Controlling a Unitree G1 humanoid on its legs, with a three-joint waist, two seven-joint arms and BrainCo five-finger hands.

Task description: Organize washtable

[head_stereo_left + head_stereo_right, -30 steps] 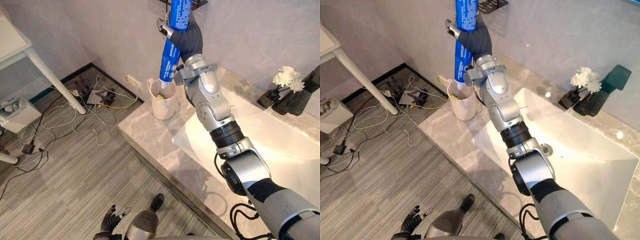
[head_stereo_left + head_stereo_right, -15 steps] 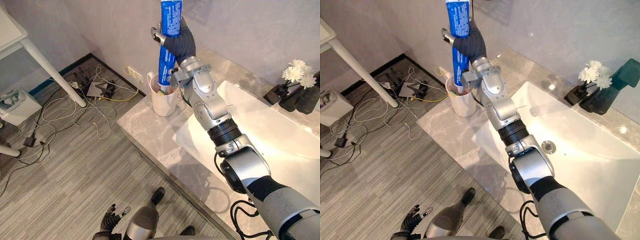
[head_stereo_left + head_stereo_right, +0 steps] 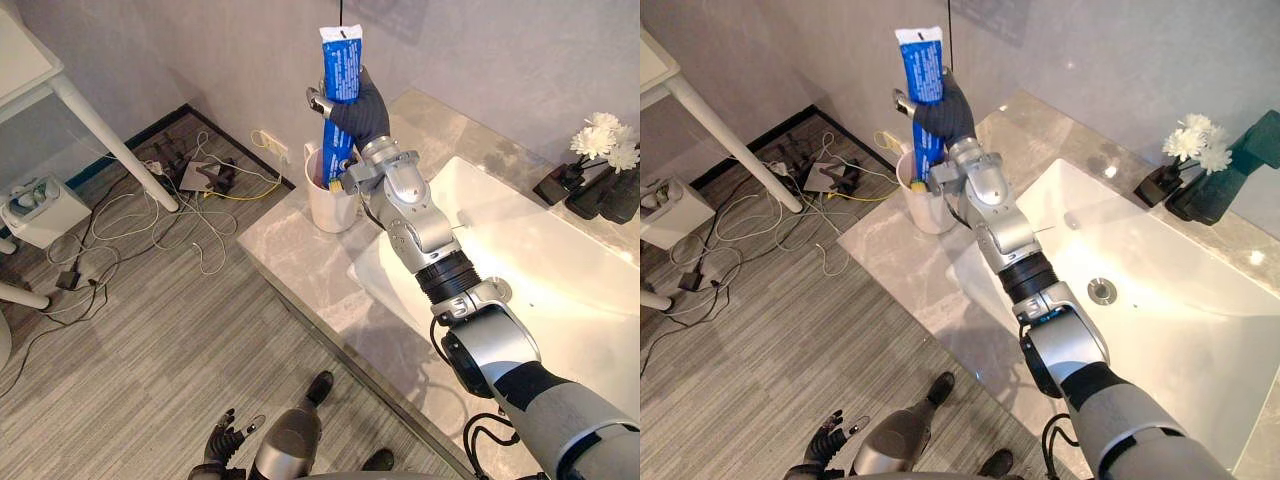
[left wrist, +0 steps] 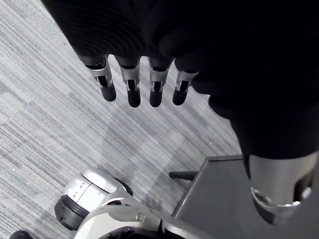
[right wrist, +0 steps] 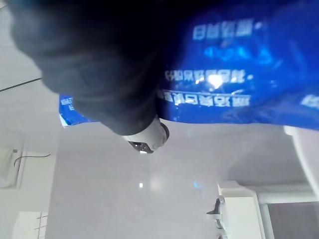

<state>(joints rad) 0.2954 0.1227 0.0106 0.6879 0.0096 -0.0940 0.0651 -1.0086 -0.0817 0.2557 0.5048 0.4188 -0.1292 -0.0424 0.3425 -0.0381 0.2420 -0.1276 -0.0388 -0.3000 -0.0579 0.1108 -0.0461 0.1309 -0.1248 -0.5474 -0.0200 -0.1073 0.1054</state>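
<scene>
While the right hand point(image 3: 360, 100) grips the toothpaste tube point(image 3: 338, 60) upright, its lower end dips into the white cup point(image 3: 328, 195).
Low by the floor point(image 3: 150, 330), the left hand point(image 4: 132, 84) hangs loose-fingered; on the marble counter point(image 3: 300, 250), beside the basin point(image 3: 560, 290), stands the cup. Light, soft and probably slick, the tube seems best held mid-body, as the curled fingers do. Grey wall point(image 3: 500, 50) behind.

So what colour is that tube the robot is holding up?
Blue with white print; the tube shows best in the left eye view.
</scene>
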